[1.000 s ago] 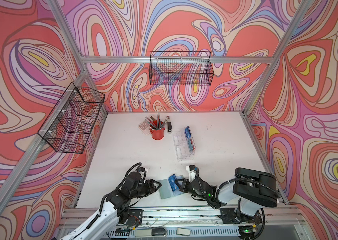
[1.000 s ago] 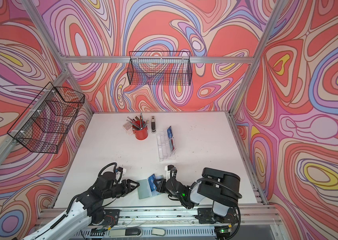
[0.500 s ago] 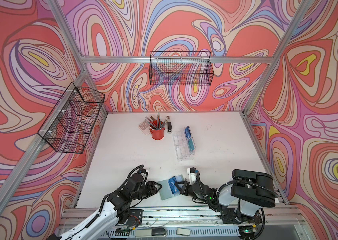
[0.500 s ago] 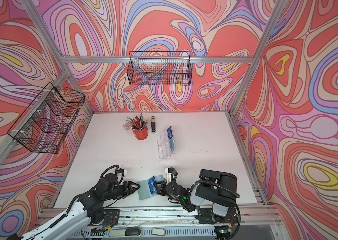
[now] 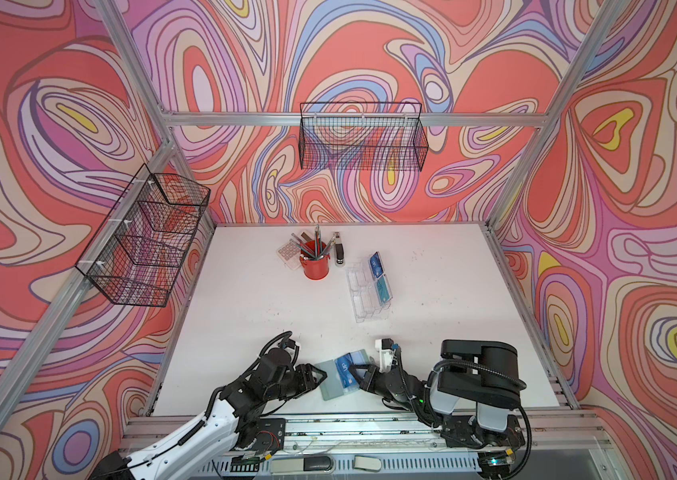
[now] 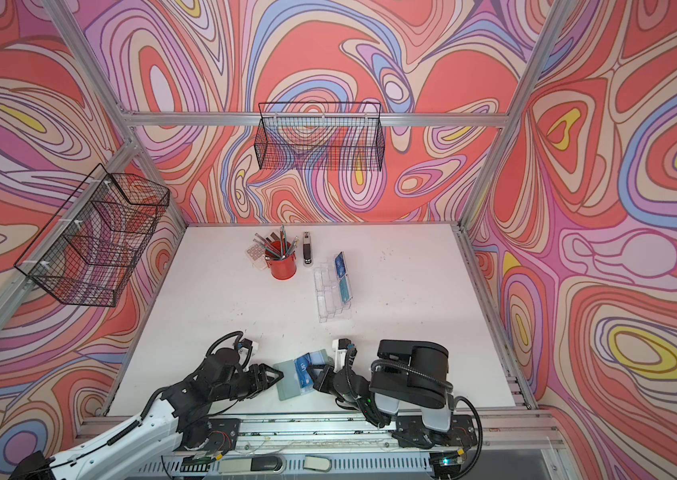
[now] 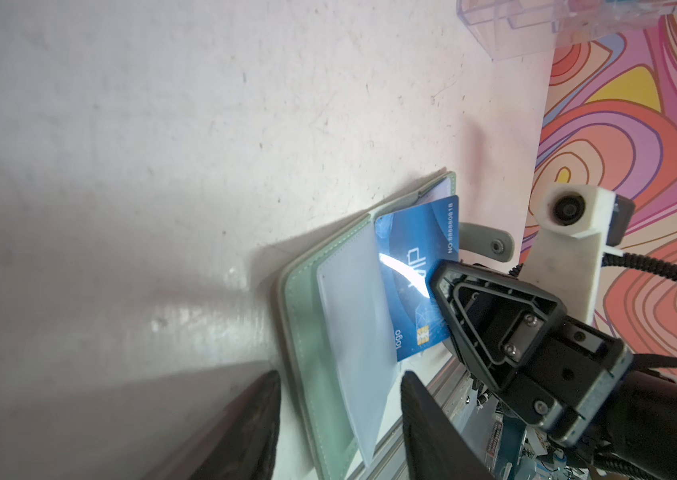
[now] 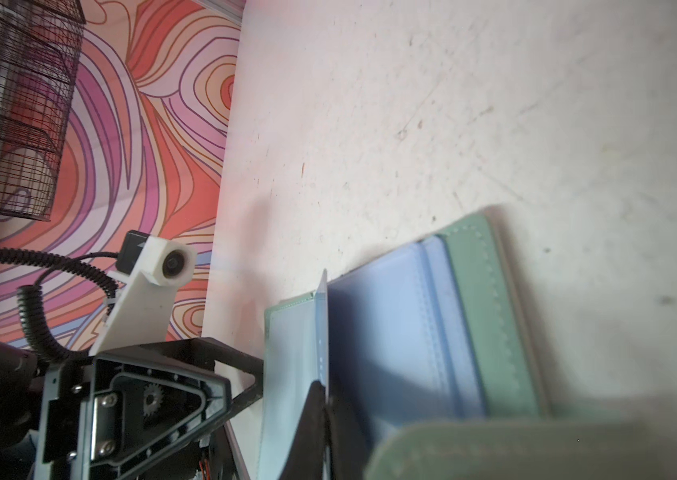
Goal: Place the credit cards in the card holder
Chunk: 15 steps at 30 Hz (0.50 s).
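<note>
Both top views look steeply down from above the front edge of the desk (image 5: 245,316). Both wrist views face the card holder (image 7: 307,332) (image 8: 490,316) closely from opposite sides.

credit cards (image 5: 345,371) (image 5: 376,264) (image 5: 384,289): 3 | card holder (image 5: 328,386): 1 | wire baskets (image 5: 361,141) (image 5: 143,245): 2

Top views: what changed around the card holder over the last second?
The right gripper barely moved, its jaws staying shut on the blue card. The left gripper edged right towards the holder, with its jaws open at the holder's left edge. The holder, the clear stand and the red pen cup stayed put.
</note>
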Available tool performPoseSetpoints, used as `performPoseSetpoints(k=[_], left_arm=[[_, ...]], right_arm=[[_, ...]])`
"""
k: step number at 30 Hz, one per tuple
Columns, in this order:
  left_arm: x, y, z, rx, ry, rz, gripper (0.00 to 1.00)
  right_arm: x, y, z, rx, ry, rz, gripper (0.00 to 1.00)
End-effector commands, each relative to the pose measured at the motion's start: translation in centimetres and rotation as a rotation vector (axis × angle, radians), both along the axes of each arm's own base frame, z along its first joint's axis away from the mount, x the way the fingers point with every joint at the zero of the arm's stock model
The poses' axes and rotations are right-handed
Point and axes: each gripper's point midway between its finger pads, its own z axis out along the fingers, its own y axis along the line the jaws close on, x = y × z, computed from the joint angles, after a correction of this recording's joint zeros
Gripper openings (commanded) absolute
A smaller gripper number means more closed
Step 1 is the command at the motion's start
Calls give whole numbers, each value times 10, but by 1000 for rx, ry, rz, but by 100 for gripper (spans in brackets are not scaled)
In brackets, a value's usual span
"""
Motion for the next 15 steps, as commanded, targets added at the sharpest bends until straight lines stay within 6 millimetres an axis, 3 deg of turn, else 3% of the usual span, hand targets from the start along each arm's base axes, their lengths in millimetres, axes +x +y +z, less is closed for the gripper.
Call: performPoseSetpoints(k=[1,9,15], left_arm=[[-4,2,-12,20,26,1,40],[0,2,-15,45,30,8,0],[3,7,-17,67,27,39,0]], right_arm=[[-3,-2,-5,21,25,-15,0],[-6,0,-9,37,38,-41,0],[-8,-9,-15,37,68,-70,0]])
